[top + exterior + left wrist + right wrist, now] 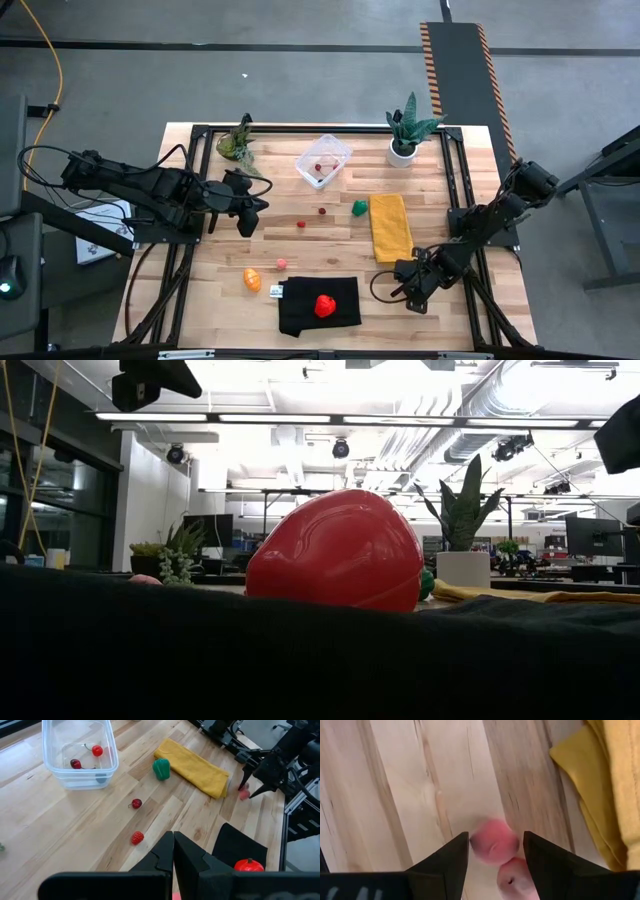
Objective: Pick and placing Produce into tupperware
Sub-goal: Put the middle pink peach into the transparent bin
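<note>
high view: tupperware (pixel 323 160) at desk (pixel 200 300) 12 o'clock, red pepper (pixel 324 305) on black cloth (pixel 318 306) at 6.
left wrist view: left hand (pixel 173 851) clenched, empty.
right wrist view: right hand (pixel 496 851) released, fingers astride pink berries (pixel 495 845) near yellow cloth (pixel 600 780).

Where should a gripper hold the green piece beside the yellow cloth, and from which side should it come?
Probably from straight above, with the fingers across the middle of the green piece. It lies free on the wood, close to the yellow cloth, so one finger should go down on the open side and the other in the narrow space at the cloth's edge. The left gripper is shut now.
</note>
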Robot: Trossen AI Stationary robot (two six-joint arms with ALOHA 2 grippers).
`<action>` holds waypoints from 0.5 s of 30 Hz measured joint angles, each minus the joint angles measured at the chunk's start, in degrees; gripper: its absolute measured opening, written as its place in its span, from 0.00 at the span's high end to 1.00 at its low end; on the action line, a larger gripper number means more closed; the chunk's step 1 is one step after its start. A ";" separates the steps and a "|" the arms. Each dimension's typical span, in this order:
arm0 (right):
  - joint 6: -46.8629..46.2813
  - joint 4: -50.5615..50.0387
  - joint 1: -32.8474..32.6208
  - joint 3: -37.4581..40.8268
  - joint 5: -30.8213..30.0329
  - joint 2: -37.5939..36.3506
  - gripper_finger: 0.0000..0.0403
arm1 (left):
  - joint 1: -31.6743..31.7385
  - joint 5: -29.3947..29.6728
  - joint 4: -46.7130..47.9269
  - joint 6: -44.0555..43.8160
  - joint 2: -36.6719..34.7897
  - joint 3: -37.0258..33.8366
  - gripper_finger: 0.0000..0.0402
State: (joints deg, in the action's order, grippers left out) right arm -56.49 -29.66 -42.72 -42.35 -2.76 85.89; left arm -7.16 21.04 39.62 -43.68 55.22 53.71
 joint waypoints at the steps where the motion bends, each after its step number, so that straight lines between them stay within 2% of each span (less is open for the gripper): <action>1: 0.00 -0.33 0.00 0.00 0.02 0.00 0.56 | 0.00 0.00 -0.02 0.00 0.00 0.00 1.00; 6: 0.00 -1.00 0.00 0.04 0.34 0.00 0.57 | 0.01 0.00 -0.02 0.01 0.00 0.00 1.00; 15: 0.00 -0.60 0.00 0.04 0.35 0.00 0.68 | 0.00 -0.01 -0.02 0.00 0.01 0.00 1.00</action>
State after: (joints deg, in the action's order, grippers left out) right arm -56.49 -30.27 -42.72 -42.30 -2.41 85.89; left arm -7.16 21.03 39.59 -43.68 55.23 53.71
